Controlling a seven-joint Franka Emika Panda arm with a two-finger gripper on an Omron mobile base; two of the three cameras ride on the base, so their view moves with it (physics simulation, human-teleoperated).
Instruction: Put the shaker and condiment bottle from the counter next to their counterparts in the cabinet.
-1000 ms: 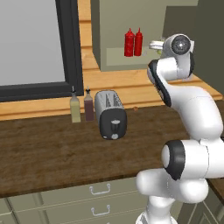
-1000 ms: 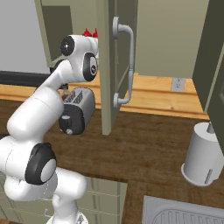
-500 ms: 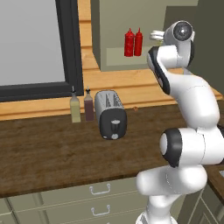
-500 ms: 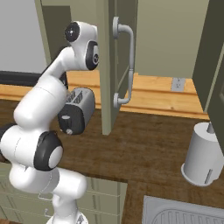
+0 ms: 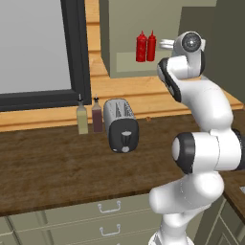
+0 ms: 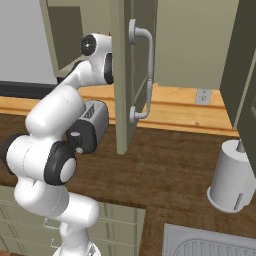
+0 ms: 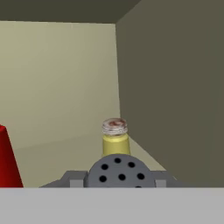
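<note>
Both red bottles [image 5: 146, 46] stood in the cabinet [image 5: 125, 62]. The gripper [image 7: 117, 178] clamped the shaker [image 7: 118, 172], not yet set beside the yellowish-green one [image 7: 115, 139]

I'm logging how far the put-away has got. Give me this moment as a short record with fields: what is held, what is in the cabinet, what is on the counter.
held: shaker, grey cap with holes, between the shut jaws of the gripper
cabinet: two red bottles; yellowish-green shaker just beyond the held one
counter: toaster, olive bottle, dark brown bottle, paper towel roll
</note>
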